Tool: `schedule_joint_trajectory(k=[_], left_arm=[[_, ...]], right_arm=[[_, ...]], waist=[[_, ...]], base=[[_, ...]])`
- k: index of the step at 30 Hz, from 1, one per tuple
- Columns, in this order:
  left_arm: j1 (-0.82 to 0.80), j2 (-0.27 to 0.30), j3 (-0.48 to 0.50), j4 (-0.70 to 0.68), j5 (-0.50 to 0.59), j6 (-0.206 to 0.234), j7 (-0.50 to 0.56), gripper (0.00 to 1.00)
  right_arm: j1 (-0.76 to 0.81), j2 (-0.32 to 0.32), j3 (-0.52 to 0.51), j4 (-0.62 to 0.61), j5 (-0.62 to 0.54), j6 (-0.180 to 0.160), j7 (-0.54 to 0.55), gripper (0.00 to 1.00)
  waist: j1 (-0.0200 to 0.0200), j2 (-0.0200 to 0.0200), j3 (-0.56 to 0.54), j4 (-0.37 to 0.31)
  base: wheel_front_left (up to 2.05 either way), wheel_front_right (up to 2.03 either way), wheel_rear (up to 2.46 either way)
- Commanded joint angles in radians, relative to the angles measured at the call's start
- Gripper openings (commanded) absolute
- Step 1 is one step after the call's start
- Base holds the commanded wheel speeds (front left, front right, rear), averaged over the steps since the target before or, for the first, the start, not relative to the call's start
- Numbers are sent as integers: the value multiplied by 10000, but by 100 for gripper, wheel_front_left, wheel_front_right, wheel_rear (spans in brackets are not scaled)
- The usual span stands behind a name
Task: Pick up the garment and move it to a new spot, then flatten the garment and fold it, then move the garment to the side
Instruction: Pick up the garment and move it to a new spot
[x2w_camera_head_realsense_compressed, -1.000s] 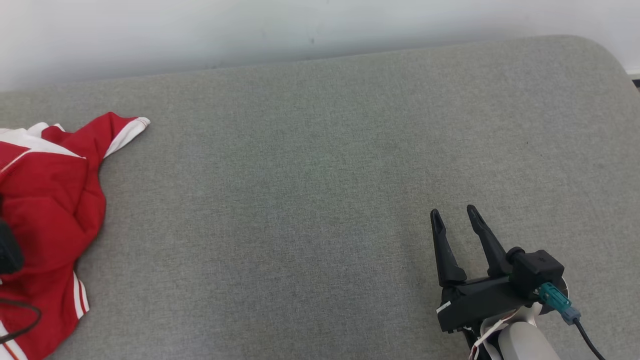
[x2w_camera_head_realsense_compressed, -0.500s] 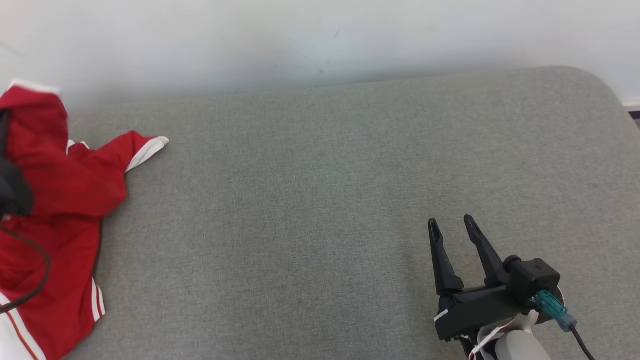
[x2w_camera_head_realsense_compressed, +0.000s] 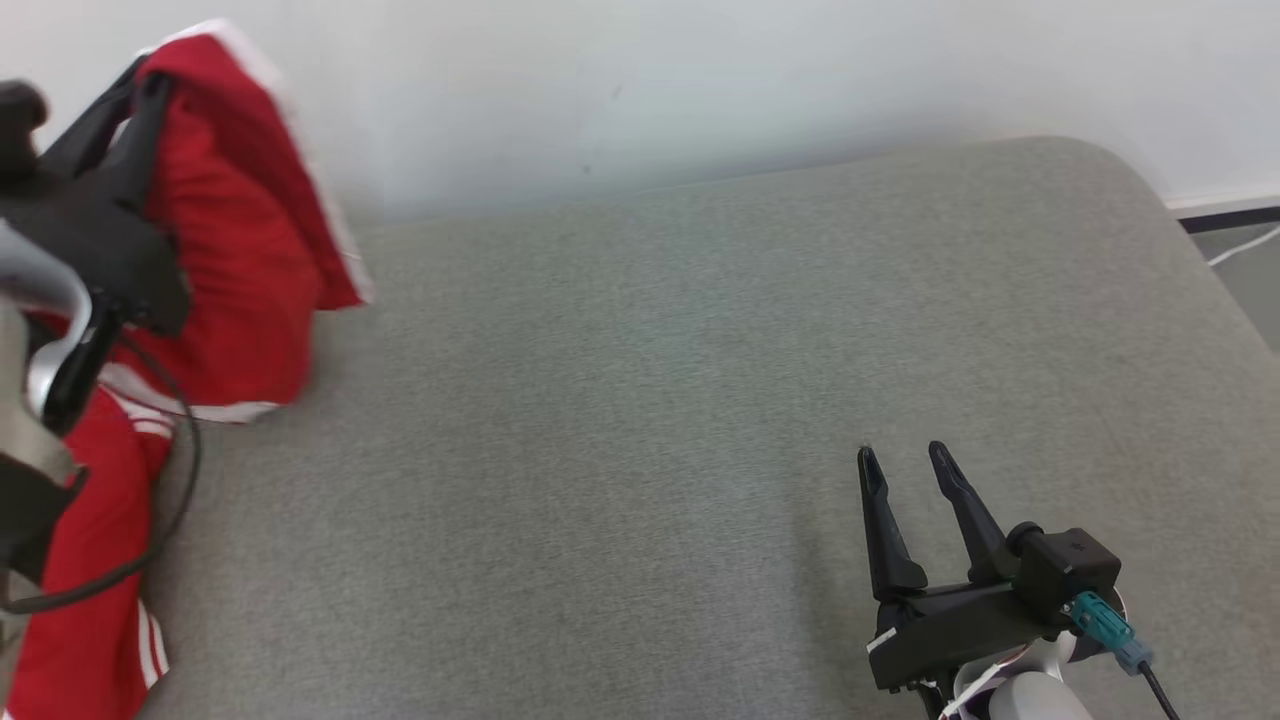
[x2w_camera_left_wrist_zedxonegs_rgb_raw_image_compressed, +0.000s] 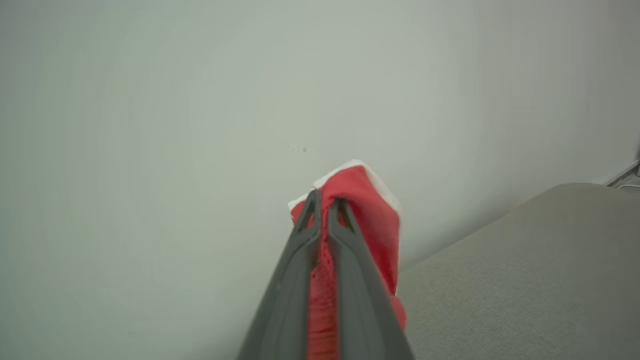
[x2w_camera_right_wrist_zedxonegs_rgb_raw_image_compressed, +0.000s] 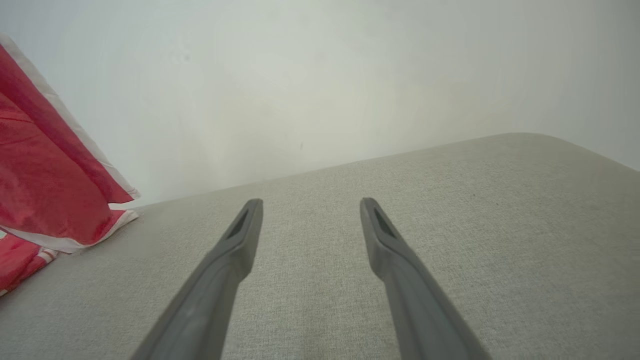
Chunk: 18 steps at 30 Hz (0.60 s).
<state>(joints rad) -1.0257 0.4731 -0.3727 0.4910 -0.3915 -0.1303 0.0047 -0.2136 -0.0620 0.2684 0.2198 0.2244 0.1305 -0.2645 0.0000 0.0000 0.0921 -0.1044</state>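
A plain indoor room is shown, furnished like a bedroom or a mock home set; which of the two cannot be told. A broad pad covered in grey woven fabric (x2w_camera_head_realsense_compressed: 640, 400), with a rounded corner like a mattress or a large cushion, is set against a bare white wall (x2w_camera_head_realsense_compressed: 700, 70). A dark skirting strip (x2w_camera_head_realsense_compressed: 1225, 212) is seen at the wall's foot on the right, above a grey floor (x2w_camera_head_realsense_compressed: 1266, 290) on which a white cable (x2w_camera_head_realsense_compressed: 1245, 246) is laid. A domestic note is given by a red garment (x2w_camera_head_realsense_compressed: 240, 220) with white trim.

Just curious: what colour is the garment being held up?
The garment is red with white trim and stripes; best in head view.
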Motion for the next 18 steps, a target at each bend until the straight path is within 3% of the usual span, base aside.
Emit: schedule_joint_trajectory(k=[1, 18], left_arm=[[-147, -48, -62, -324, -53, 32, 131, 0], [-198, -1110, -771, -3526, -601, 160, 1260, 0]], right_arm=[[110, 22, -17, 11, 31, 6, -29, 100], [308, 116, -165, 96, 100, 6, -29, 100]], waist=[[0, 0, -95, -222], [0, 0, -561, -1154]], base=[[0, 0, 0], [0, 0, 0]])
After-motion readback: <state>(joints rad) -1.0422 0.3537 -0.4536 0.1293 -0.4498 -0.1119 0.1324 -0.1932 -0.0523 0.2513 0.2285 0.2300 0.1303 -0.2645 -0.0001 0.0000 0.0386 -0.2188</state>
